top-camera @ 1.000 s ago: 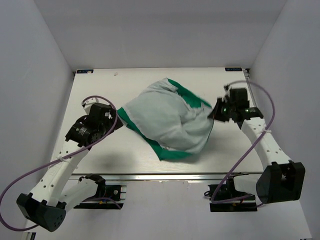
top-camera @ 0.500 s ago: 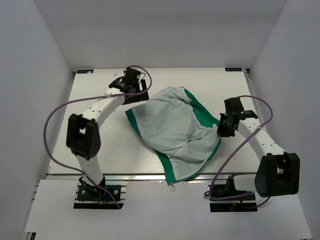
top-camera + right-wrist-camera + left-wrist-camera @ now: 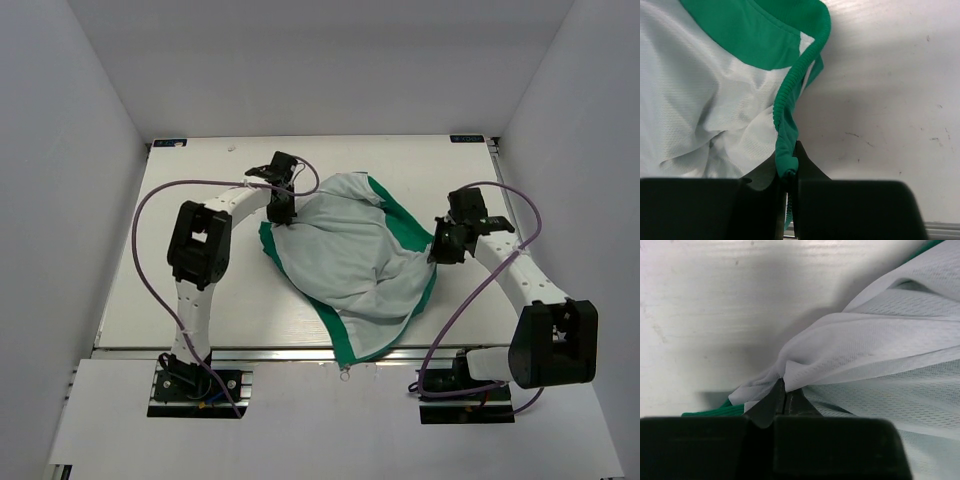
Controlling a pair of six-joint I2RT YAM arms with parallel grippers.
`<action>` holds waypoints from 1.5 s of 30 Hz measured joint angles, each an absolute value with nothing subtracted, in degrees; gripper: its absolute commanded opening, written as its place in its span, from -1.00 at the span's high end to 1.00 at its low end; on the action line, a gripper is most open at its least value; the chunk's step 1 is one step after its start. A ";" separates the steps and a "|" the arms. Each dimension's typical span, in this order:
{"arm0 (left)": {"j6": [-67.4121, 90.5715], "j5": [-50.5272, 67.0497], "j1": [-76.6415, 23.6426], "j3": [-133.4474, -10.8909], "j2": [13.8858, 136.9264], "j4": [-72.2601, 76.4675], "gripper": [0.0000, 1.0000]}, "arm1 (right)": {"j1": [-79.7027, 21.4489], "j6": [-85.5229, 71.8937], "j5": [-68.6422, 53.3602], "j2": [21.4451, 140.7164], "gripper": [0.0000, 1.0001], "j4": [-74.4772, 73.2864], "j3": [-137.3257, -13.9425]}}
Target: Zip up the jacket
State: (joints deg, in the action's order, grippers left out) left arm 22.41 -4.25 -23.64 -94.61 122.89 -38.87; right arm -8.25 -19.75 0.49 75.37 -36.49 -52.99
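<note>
The jacket (image 3: 350, 245) lies crumpled in the middle of the table, its light grey lining facing up and green edges showing along the right and front. My left gripper (image 3: 282, 207) is at its upper left edge, shut on a fold of the grey lining (image 3: 840, 347). The left fingertips (image 3: 781, 392) are pinched together under that fold. My right gripper (image 3: 438, 247) is at the jacket's right side, shut on the green ribbed edge (image 3: 790, 95), which runs down between its jaws. The zip and the chest patch are hidden.
The white table (image 3: 200, 300) is boxed in by white walls at the left, right and back. A metal rail (image 3: 300, 352) runs along its front edge. The jacket's green corner (image 3: 350, 345) reaches that rail. Purple cables (image 3: 150, 210) loop off both arms.
My left arm swung from the table's left side over to the jacket's upper left edge and closed on the lining. The right gripper kept its grip and drew back slightly.
</note>
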 measured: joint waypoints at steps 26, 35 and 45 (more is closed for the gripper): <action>32.25 -14.13 -56.99 -64.69 89.76 -45.43 -0.96 | -8.25 -19.16 -3.75 77.23 1.00 -37.06 -64.79; 34.50 -19.44 -53.25 -74.65 83.53 -51.72 -0.96 | -8.25 -19.00 -2.17 77.43 1.00 -37.28 -64.79; 26.55 -10.94 -17.32 -83.18 92.09 -39.86 -0.96 | -7.53 -17.65 -1.56 81.17 1.00 -37.12 -64.79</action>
State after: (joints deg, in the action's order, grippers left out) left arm 26.55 -10.94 -17.32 -83.18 92.09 -39.86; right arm -7.53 -17.65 -1.56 81.17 -37.12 -64.79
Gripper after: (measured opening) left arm 0.978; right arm 0.057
